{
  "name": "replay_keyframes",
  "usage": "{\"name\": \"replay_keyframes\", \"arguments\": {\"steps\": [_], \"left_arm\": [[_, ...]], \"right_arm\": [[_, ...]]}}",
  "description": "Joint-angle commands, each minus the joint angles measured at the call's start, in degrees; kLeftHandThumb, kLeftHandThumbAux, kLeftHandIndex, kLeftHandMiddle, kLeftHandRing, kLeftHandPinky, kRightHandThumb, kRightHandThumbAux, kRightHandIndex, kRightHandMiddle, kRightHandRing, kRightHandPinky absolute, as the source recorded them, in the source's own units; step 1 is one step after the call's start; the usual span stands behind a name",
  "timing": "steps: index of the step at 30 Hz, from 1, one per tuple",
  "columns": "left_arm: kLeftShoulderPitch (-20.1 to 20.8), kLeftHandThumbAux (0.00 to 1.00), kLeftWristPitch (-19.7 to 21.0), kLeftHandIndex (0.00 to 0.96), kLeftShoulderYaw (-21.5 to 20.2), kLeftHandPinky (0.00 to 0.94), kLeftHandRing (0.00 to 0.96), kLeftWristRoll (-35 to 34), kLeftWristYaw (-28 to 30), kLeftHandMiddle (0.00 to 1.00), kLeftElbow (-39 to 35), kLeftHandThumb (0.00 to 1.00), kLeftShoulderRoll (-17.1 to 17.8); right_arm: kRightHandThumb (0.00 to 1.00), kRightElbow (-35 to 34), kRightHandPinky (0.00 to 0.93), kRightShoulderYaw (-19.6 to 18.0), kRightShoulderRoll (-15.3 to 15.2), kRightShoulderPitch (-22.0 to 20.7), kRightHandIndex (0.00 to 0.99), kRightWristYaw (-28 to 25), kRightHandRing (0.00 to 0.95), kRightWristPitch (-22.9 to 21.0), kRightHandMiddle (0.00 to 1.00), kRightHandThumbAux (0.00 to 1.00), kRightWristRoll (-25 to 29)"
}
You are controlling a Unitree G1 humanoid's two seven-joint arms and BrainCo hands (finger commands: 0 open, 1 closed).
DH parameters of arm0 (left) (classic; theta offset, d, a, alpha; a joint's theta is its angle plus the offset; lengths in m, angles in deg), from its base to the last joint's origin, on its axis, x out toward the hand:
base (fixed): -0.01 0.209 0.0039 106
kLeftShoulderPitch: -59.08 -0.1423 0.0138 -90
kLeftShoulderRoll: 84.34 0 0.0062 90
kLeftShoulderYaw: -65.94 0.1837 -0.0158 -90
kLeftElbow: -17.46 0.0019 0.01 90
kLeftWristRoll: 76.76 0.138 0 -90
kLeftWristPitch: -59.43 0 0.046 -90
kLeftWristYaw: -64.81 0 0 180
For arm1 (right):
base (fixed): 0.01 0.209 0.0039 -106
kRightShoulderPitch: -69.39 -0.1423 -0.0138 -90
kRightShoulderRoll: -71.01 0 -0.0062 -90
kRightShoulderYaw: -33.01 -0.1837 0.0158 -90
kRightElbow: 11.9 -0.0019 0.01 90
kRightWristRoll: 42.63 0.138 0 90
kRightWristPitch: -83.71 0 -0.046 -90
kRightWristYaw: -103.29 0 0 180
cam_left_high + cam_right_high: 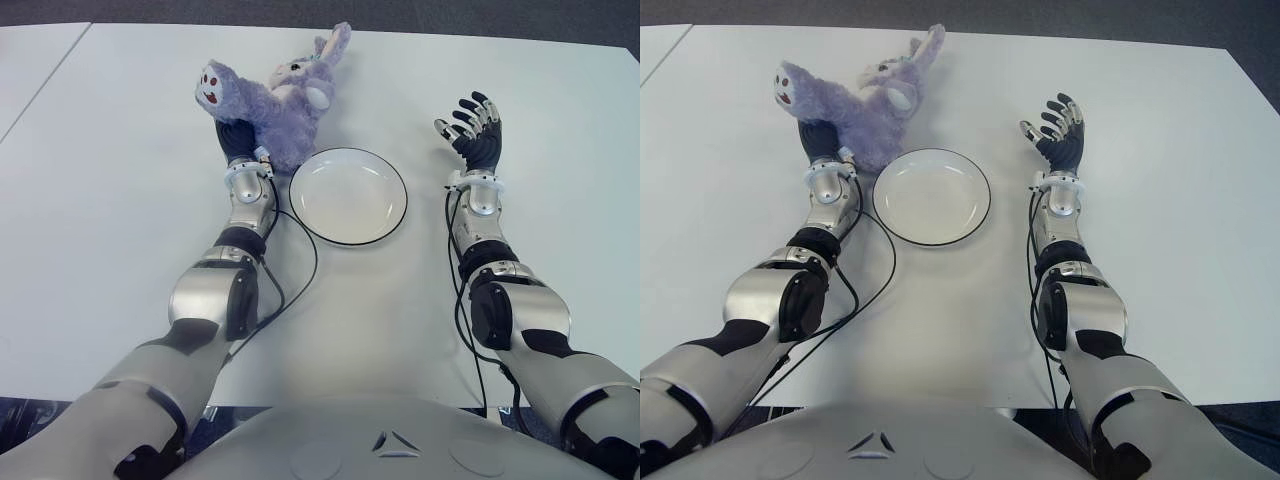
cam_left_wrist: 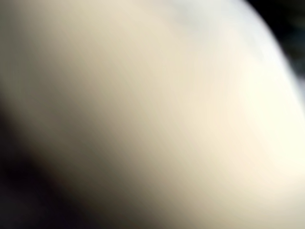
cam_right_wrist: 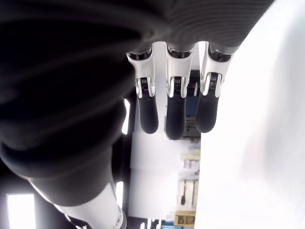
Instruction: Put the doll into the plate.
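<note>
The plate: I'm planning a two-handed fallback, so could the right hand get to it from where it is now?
Probably yes. The right hand shows open and empty to the right of the plate, with only bare table between them. The doll and the left hand are on the plate's far-left side, out of that path.

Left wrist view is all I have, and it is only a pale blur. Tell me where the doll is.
Observer: The doll is on the table, at the plate's far left, not in it. The left hand is at its near side, partly hidden beneath it.
Operator: Report the grip.
Observer: I cannot tell; the doll hides the fingers in both eye views.
Operator: Check the plate.
Observer: It holds nothing and lies between the two arms.
Operator: Give me the other hand.
Observer: The right hand shows to the right of the plate, fingers spread, holding nothing.
</note>
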Motion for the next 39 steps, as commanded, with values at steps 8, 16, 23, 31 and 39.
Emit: {"name": "replay_keyframes", "arguments": {"steps": [8, 16, 23, 31, 39], "left_arm": [[5.9, 0.694, 4.4, 0.444, 3.0, 0.868, 0.882, 4.3, -2.6, 0.87, 3.3, 0.714, 2.2], [9.1, 0.701, 0.9, 0.443, 8.0, 0.867, 0.892, 10.8, -5.4, 0.884, 0.1, 0.713, 3.8], [11.1, 0.704, -1.3, 0.442, 11.6, 0.871, 0.896, 15.4, -7.6, 0.892, -1.5, 0.714, 4.9], [14.3, 0.705, -2.8, 0.442, 14.9, 0.876, 0.9, 19.5, -8.0, 0.896, -2.4, 0.715, 7.5], [16.9, 0.704, -2.9, 0.442, 18.1, 0.883, 0.898, 23.6, -9.8, 0.897, -4.1, 0.718, 9.5]], "right_arm": [[0.303, 10.5, 0.29, 1.5, 7.7, 18.4, 0.186, -0.1, 0.256, -1.8, 0.242, 0.917, -1.6], [0.315, 10.6, 0.293, 1.5, 7.8, 18.3, 0.191, -0.3, 0.258, -2.1, 0.245, 0.925, -1.5], [0.319, 10.6, 0.299, 1.2, 7.9, 18.3, 0.213, -0.6, 0.261, -1.6, 0.251, 0.933, -1.3], [0.336, 10.6, 0.284, 1.3, 7.8, 18.2, 0.231, -0.5, 0.26, -1.4, 0.26, 0.942, -1.5], [0.343, 10.6, 0.291, 1.5, 7.8, 18.2, 0.237, -0.4, 0.262, -1.4, 0.262, 0.939, -1.6]]}}
